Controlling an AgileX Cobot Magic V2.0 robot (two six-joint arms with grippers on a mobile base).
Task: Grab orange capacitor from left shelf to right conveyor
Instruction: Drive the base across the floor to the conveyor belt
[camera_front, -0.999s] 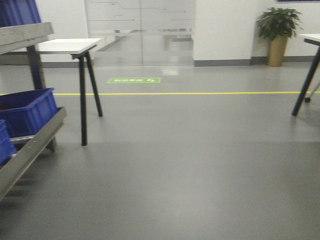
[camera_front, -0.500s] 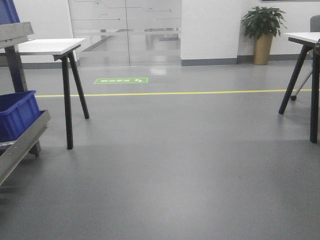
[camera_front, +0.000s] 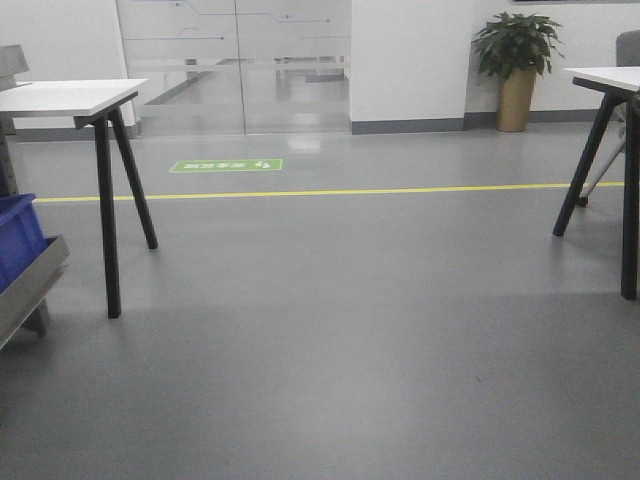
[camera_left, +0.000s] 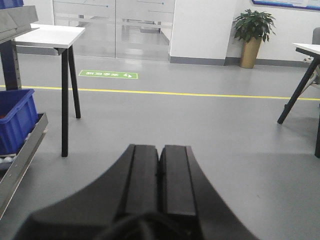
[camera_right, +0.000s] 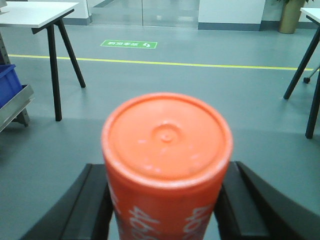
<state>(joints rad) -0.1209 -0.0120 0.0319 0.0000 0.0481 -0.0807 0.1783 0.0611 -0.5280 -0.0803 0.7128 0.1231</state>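
The orange capacitor (camera_right: 167, 150), with white "4680" digits on its side, fills the right wrist view, and my right gripper (camera_right: 167, 172) is shut on it with a black finger pressed against each side. It hangs above the grey floor. My left gripper (camera_left: 160, 150) is shut with nothing between its pads, also over bare floor. The left shelf (camera_front: 25, 285) shows only as a steel lip at the left edge of the front view, and lower left in the left wrist view (camera_left: 22, 155). The right conveyor is out of view.
A blue bin (camera_front: 15, 235) sits on the shelf. A white table with black legs (camera_front: 70, 97) stands behind it, and another table (camera_front: 605, 78) is at the right edge. A yellow floor line (camera_front: 330, 190), a green floor sign (camera_front: 225, 165) and a potted plant (camera_front: 515, 45) lie ahead.
The front view has swung to the right. The shelf and blue bins have slid almost out at the left edge, and the right table has come further into view.
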